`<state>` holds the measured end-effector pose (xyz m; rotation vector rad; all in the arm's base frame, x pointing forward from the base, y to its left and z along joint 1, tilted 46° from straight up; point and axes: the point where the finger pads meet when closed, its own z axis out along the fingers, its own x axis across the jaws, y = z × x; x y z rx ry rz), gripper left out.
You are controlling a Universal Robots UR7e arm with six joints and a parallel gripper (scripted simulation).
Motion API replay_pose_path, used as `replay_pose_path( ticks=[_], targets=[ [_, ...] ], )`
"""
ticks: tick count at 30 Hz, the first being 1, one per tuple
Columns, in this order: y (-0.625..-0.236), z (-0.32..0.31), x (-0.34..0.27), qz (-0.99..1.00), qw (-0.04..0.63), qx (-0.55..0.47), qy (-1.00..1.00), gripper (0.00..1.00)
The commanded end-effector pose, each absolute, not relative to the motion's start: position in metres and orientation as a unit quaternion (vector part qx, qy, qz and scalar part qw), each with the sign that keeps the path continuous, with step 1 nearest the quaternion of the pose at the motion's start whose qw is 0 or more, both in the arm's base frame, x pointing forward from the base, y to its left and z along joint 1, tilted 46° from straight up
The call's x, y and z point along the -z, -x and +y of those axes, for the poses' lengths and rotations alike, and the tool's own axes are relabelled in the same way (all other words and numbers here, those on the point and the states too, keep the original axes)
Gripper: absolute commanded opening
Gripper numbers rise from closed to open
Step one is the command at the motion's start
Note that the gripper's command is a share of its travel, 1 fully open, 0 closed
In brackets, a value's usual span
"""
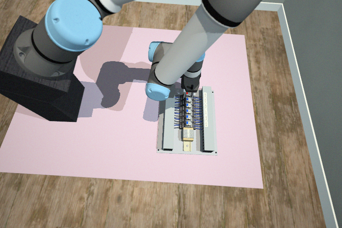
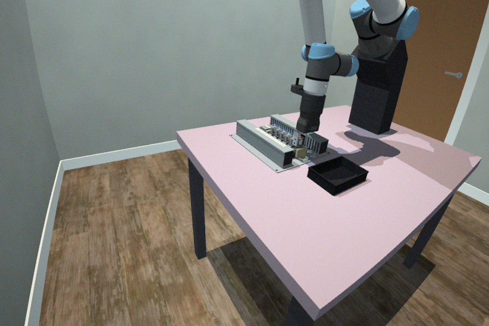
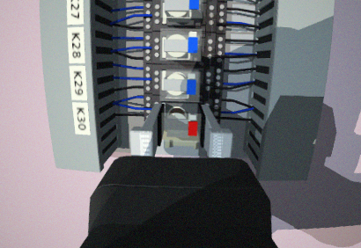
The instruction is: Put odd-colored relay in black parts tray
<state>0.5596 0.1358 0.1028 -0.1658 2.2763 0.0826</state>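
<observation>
A robot arm [image 1: 189,42] [image 2: 312,8] reaches down over a pale pink tabletop [image 1: 114,148] [image 2: 326,232] [image 3: 22,135], its gripper [image 1: 189,92] [image 2: 300,135] [image 3: 180,117] pointing at the end of a row of six relays. The fingers are pinching the relay with the red button [image 1: 188,94] [image 2: 301,137] [image 3: 178,124], one finger on each side of its body. That relay is at the row's end, within the relay panel [image 1: 177,139] [image 2: 256,151] [image 3: 239,49] and outside the tray; whether it has risen from its socket is hard to tell.

The five blue-button relays [image 1: 189,111] [image 3: 176,45] line up beyond it (the wrist view cuts off the far end of the row). Black and blue wires run along both sides, between two grey slotted ducts [image 1: 168,131] [image 3: 304,3]. One duct carries white labels, and the K30 label [image 3: 80,119] sits at the red-button end.

The panel appears to lie flat on the tabletop. The black parts tray [image 2: 322,181] stands near the panel's red-button end, apart from it, with nothing visible inside (only the exterior view shows it).
</observation>
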Motion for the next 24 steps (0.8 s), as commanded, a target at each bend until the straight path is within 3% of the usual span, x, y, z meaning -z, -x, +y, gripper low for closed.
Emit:
replay_pose_path(
  ticks=[1,24],
  targets=[
    [-0.5596,0.1359,-0.1034,0.905,0.418,-0.033,0.066,0.00],
    [-0.5588,0.1357,-0.1032,0.908,0.413,-0.033,0.066,0.00]
  ],
)
